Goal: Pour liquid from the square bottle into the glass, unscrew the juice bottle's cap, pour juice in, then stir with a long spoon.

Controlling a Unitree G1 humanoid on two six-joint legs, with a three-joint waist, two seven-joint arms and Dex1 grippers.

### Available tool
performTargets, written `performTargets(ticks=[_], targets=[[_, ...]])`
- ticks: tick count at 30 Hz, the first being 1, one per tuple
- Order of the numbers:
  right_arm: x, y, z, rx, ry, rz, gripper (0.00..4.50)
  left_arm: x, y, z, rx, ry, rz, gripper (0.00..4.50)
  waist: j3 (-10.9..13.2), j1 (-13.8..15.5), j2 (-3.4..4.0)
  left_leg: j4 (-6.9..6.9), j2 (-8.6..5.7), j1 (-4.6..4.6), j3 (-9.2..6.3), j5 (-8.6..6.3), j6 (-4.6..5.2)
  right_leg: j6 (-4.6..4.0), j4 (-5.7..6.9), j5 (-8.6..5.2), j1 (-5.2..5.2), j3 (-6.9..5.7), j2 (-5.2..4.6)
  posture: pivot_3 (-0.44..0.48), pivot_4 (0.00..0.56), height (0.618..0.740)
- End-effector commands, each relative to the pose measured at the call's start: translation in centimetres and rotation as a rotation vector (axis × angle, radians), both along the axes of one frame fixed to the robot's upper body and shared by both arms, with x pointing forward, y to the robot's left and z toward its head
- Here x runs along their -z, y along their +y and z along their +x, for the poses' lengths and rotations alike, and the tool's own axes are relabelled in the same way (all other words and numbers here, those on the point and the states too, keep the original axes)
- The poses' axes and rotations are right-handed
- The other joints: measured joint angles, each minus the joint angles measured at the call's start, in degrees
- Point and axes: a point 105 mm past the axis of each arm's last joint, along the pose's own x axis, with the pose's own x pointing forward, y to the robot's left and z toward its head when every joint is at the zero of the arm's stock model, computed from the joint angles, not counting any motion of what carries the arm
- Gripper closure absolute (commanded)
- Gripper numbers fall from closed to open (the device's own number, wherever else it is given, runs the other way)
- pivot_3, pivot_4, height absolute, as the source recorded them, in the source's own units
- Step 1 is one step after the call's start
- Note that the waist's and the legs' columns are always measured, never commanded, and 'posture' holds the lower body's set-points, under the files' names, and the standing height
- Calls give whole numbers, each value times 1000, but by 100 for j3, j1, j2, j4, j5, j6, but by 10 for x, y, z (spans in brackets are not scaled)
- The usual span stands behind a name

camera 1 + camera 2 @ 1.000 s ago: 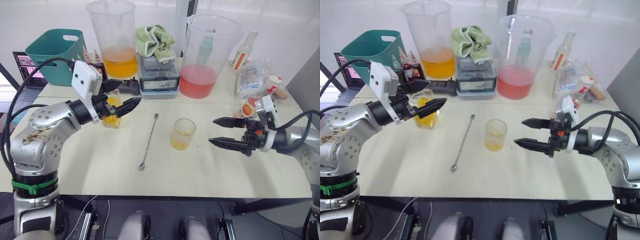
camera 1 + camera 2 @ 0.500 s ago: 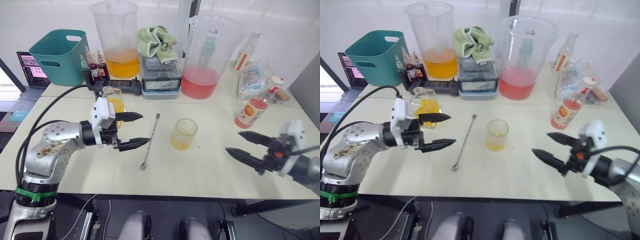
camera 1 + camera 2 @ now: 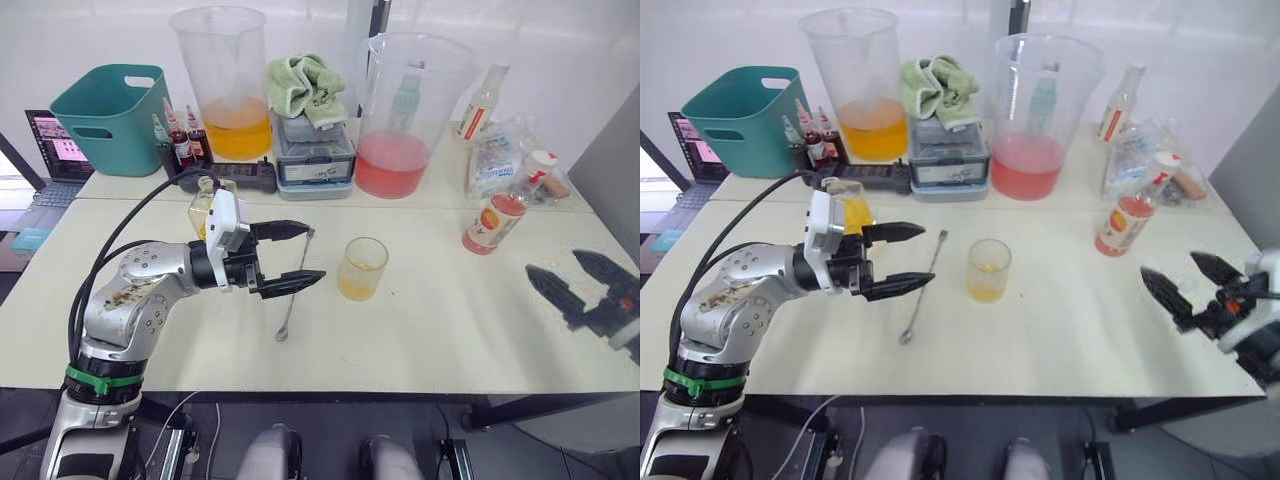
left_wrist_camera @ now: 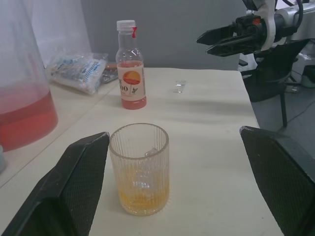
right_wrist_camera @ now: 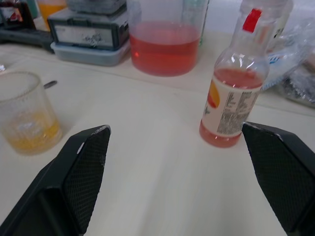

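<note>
While both arms hang over the desk, here's the rundown:
Left black two-finger gripper [image 3: 290, 253]: jaws wide apart, empty, just over the spoon.
Thin long silver bar spoon [image 3: 296, 286]: flat mid-desk, bowl toward the front edge.
Small ribbed clear glass [image 3: 362, 268]: upright beside the spoon, yellow liquid inside.
Clear juice bottle of pinkish-red drink [image 3: 485, 221]: upright toward the right edge, white cap [image 4: 125, 23] on.
Right black gripper [image 3: 1189, 284]: jaws spread, empty.
</note>
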Motion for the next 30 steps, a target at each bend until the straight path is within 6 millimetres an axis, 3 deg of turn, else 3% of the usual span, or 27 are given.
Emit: performTargets(ticks=[1, 5, 12, 26, 30], targets=[[-9, -5, 19, 49, -43, -20, 0, -9, 0, -7, -15, -52, 1, 6, 0, -20, 3, 0, 0, 0, 2, 1, -1, 0, 1, 0, -1, 2, 0, 0, 150, 739], [-26, -13, 56, 105, -115, -34, 0, -13, 7, -12, -72, -62, -13, 6, 1, -57, 7, -4, -1, -1, 4, 17, -27, 0, 2, 0, -4, 2, -1, 0, 150, 739], [-37, -26, 95, 150, -137, -76, 0, -15, 8, -20, -120, -60, -37, 6, 1, -63, 7, -10, -2, -1, 6, 16, -26, 1, 1, 0, -2, -1, -2, 0, 150, 739], [-39, -16, 140, 156, -148, -41, 0, -9, 10, -24, -175, -59, -35, 6, 1, -97, 9, -21, -1, -1, 18, 19, -32, 0, -3, 0, -7, 1, -3, 0, 150, 739], [-37, -19, 144, 180, -147, -25, 1133, -6, 9, -24, -179, -64, -23, 0, 2, -92, 11, -27, -2, -1, 18, 21, -34, 0, -2, 1, -10, 1, -5, 0, 150, 739]])
